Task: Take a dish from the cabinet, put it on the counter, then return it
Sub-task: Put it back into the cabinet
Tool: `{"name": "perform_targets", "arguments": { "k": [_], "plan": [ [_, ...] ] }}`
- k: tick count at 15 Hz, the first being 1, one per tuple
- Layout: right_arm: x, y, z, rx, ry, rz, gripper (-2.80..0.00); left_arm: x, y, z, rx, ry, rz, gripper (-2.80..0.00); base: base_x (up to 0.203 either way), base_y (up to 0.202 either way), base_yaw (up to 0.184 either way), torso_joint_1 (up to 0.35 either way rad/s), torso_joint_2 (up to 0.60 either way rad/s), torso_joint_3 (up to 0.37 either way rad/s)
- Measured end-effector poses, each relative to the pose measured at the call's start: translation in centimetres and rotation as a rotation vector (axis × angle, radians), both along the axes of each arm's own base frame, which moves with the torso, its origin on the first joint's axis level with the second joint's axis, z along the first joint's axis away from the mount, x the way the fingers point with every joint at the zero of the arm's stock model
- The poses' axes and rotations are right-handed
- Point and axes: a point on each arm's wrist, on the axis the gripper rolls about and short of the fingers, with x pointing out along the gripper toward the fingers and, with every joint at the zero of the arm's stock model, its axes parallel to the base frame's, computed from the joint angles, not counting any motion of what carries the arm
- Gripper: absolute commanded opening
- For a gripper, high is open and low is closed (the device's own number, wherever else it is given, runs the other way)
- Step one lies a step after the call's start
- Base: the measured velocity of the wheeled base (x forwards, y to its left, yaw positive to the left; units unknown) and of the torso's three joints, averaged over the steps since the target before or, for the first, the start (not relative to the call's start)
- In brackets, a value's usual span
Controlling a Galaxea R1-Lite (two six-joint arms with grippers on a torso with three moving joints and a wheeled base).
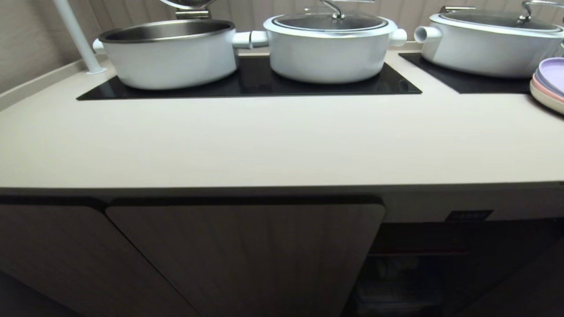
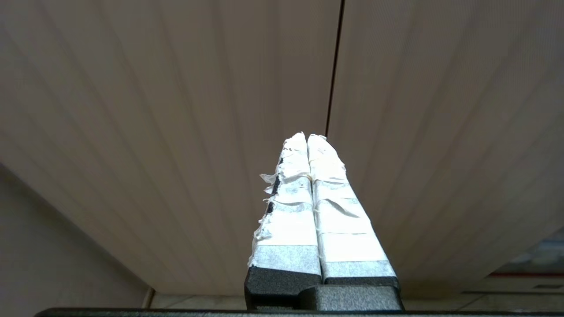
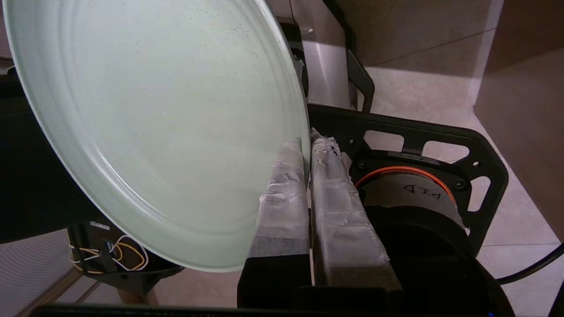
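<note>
The right gripper jaws are clamping the mint dish rim (left gripper jaws pressing together, empty); the cabinet interior is showing dark at lower right.

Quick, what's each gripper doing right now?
Left gripper: shut, empty.
Right gripper: shut on the mint-green dish, pinching its rim.

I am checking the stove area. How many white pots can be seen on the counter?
3. One without a lid stands on the left of the black cooktop panel, one lidded beside it, and one lidded on the second panel to the right. More may lie outside the view.
</note>
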Motion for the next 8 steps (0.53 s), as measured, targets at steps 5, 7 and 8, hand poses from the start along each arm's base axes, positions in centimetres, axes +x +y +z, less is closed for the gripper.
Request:
{"name": "perform_targets", "arguments": {
  "k": [5,7,8],
  "plan": [
    [-0.01,0.0,-0.04,0.0,0.002,0.001,-2.8,0.0,0.0,0.0,0.0,0.0,0.0,-2.8,0.0,0.0,0.0,-0.191,0.48,0.284],
    [-0.03,0.0,-0.08,-0.001,0.004,0.001,-2.8,0.0,0.0,0.0,0.0,0.0,0.0,-2.8,0.0,0.0,0.0,-0.176,0.47,0.295],
    [-0.03,0.0,-0.09,-0.001,0.004,0.001,-2.8,0.0,0.0,0.0,0.0,0.0,0.0,-2.8,0.0,0.0,0.0,-0.169,0.47,0.287]
  ]
}}
